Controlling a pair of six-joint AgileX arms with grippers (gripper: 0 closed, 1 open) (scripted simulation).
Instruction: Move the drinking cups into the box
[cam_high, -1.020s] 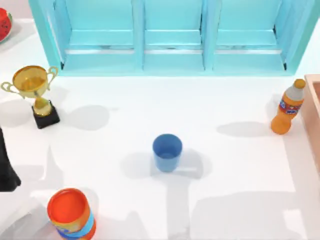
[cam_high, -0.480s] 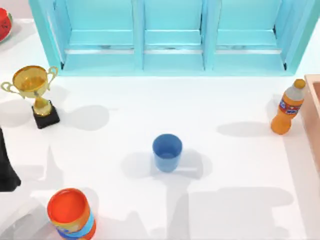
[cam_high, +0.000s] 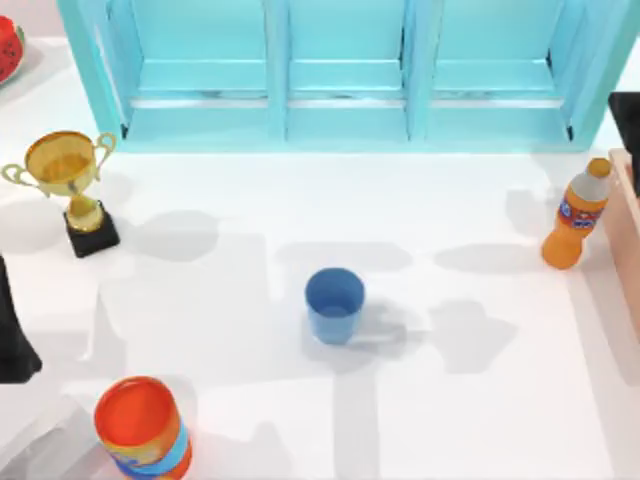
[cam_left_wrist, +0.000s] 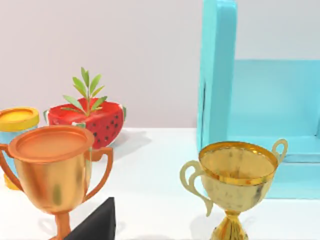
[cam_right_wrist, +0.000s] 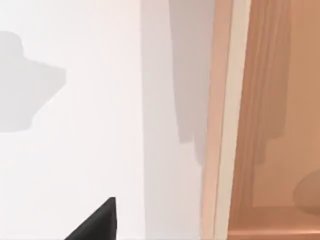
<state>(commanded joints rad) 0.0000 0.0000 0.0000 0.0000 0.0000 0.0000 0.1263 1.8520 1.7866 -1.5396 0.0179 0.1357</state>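
Observation:
One drinking cup (cam_high: 334, 303), plain blue, stands upright near the middle of the white table with nothing touching it. The box (cam_high: 630, 225) is a tan strip at the table's right edge; its wall (cam_right_wrist: 223, 120) and salmon inside run through the right wrist view. My left arm (cam_high: 10, 335) is a dark shape at the left edge, far from the cup, and a black part of my left gripper (cam_left_wrist: 97, 226) pokes into the left wrist view. A dark part of my right arm (cam_high: 626, 118) sits at the far right, by the box, with a black part of my right gripper (cam_right_wrist: 97, 222) over bare table beside the box wall.
A turquoise cabinet (cam_high: 340, 70) spans the back. A gold trophy (cam_high: 70, 180) stands at the left, an orange-red can (cam_high: 140, 425) at the front left, and an orange bottle (cam_high: 575, 215) beside the box. The left wrist view also shows a copper trophy (cam_left_wrist: 50, 165) and a watermelon planter (cam_left_wrist: 90, 120).
A dark part of my right arm has come into the top view at the far right. The shadows on the table have shifted toward the back. The blue cup has not moved.

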